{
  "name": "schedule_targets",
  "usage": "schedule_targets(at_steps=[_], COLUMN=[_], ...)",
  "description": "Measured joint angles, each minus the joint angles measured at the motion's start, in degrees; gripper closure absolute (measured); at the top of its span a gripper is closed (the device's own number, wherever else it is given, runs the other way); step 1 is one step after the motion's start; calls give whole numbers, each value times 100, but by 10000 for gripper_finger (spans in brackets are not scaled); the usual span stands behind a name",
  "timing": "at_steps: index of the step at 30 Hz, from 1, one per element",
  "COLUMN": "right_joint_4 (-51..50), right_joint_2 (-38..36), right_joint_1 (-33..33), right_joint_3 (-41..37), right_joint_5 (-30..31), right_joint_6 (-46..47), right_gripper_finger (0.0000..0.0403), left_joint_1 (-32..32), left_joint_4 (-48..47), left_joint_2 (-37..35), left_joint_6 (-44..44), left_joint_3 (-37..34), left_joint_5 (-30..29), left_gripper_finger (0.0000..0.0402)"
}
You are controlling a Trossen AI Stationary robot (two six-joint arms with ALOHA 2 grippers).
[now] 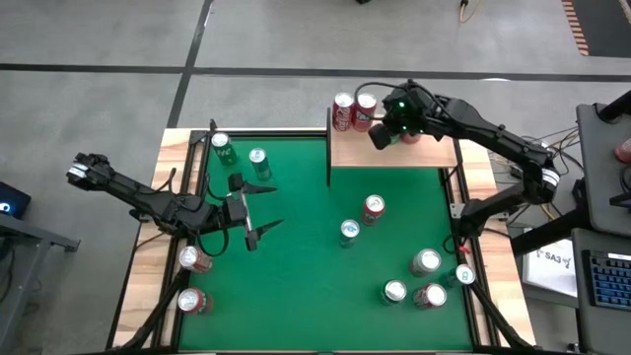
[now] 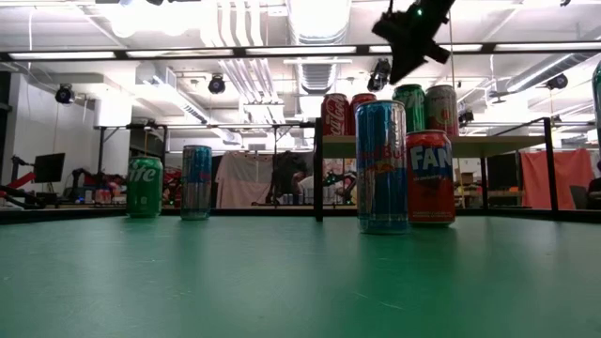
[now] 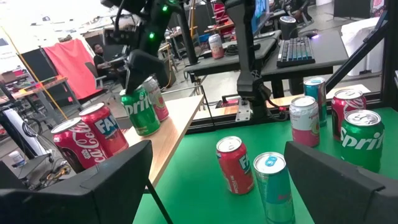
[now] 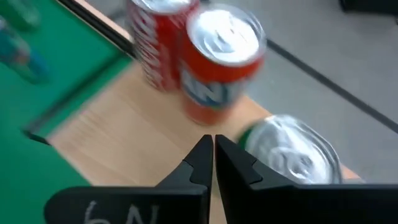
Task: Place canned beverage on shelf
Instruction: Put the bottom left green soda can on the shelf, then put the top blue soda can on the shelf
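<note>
You have a small light-wood shelf (image 1: 394,154) on thin black posts at the far edge of the large green felt table (image 1: 306,227), directly beneath the right gripper (image 1: 386,135). Two red aluminium cans (image 1: 354,110) stand on it just beside those closed fingers, a green Sprite can (image 3: 140,112) right under them. Other cans stand scattered on the felt, well apart from it.

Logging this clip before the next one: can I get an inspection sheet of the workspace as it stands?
Surface: green tabletop, flat.
Job's things: wooden shelf at the far edge holds four cans, among them two red cans and a green can.
Clutter: loose cans scattered over the tabletop.
Grippers: right end effector shut, empty, above the shelf; left end effector open, over the tabletop.
Cables: cables by the right arm.
Surroundings: desk with keyboard.
</note>
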Motion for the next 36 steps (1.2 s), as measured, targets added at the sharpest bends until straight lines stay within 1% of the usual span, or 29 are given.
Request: schedule_targets(at_steps=[4,7,10,14,17,20,23,27,30,32,34,36], right_joint_4=[609,949,1443,2197,2659,2886,3269,4011,4490,4588,4623,4628], right_joint_2=[-182,-336,-526,-788,-973,-1123,-1221,-1304,-1336,-1340,-1335,-1334], right_joint_1=[530,1034,1533,2204,2681,3094,3473,3873,4062,4122,4135,4133], right_joint_3=[-188,-386,-665,-1122,-1481,-1843,-2349,-3077,-3479,-3651,-3719,-3729], right_joint_5=[-3,30,45,43,43,45,45,41,41,38,37,39], right_joint_6=[-189,-258,-322,-523,-681,-738,-758,-754,-705,-628,-599,-535], right_gripper_finger=[394,394,394,394,394,394,394,394,394,394,394,394], left_joint_1=[0,0,-2,-36,-119,-151,-153,-155,-155,-155,-155,-155], left_joint_4=[0,-11,-167,-518,-591,-378,-381,-502,-932,-1421,-2167,-3194], left_joint_2=[0,0,0,53,261,592,981,1398,1614,1714,1792,1858], left_joint_6=[-53,-302,-836,-1924,-2381,-2610,-2877,-3327,-3696,-4010,-4446,-5015], left_joint_3=[0,0,0,0,0,1,74,279,500,717,976,1295], left_joint_5=[0,0,0,-3,6,70,286,308,310,310,341,527], left_gripper_finger=[52,52,52,52,52,52,52,52,52,52,52,52])
